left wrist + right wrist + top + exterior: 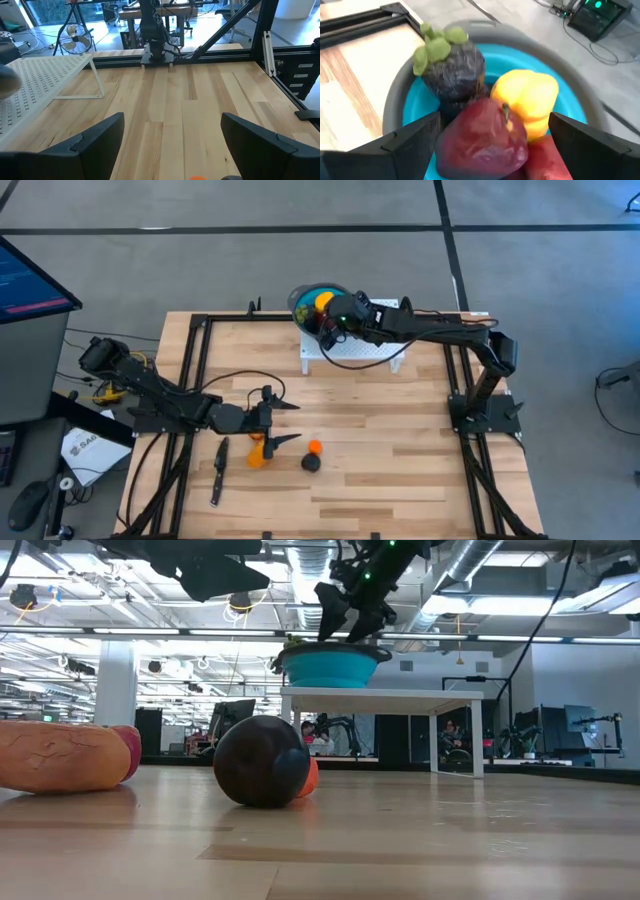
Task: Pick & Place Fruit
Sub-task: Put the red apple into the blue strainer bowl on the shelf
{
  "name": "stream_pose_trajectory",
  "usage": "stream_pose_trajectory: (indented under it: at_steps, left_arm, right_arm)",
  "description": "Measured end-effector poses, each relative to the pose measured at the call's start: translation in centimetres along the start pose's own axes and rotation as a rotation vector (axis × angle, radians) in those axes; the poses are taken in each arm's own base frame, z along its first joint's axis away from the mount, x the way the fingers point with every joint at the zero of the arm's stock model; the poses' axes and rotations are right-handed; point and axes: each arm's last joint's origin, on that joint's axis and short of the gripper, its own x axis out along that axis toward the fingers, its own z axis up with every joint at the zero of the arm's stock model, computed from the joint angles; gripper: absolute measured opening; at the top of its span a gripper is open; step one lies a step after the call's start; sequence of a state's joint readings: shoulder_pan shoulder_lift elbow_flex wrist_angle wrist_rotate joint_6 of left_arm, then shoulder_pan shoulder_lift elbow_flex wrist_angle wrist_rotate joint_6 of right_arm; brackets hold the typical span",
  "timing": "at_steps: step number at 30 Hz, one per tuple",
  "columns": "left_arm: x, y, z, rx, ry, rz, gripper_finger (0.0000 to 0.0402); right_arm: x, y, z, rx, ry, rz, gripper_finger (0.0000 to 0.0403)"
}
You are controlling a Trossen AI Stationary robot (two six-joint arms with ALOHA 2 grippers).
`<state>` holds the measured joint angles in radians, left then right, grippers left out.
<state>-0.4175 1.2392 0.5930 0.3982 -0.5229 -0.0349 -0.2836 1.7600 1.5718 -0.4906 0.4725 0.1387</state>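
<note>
A blue bowl (303, 298) stands on a white perforated stand (350, 352) at the table's far edge. In it lie a dark purple fruit with green leaves (452, 70), a yellow fruit (530, 97), a red apple (482, 137) and another red fruit (547, 160). My right gripper (495, 122) hovers open just over the bowl, its fingers on either side of the red apple and apart from it. On the table lie a long orange fruit (258, 453), a small orange fruit (315, 446) and a near-black fruit (311, 463). My left gripper (287, 423) is open, high above the table beside them.
A slim black knife (218, 471) lies near the table's left edge, left of the long orange fruit. A black metal frame (195, 340) runs round the table. Bare wood (400, 440) lies between the loose fruit and the right arm's base (485, 412).
</note>
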Motion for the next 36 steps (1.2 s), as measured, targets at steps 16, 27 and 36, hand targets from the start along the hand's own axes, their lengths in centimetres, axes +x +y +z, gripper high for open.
stream_pose_trajectory:
  at_steps: [16, 27, 36]
  left_arm:
    - [-0.3, 0.0, -0.3, -0.015, 0.04, -0.002, 0.0315]
    - [-5.3, -0.9, -0.9, 0.017, 0.228, -0.116, 0.0304]
    - [-8.9, -0.3, -4.0, 0.082, 0.552, -0.093, 0.0302]
  right_arm:
    - [-5.5, 4.1, 0.6, -0.176, -0.034, -0.002, 0.0326]
    - [-14.2, 15.6, -4.8, -0.402, -0.116, 0.237, 0.0312]
    - [-14.9, 20.8, -11.8, -0.438, -0.022, 0.11, 0.031]
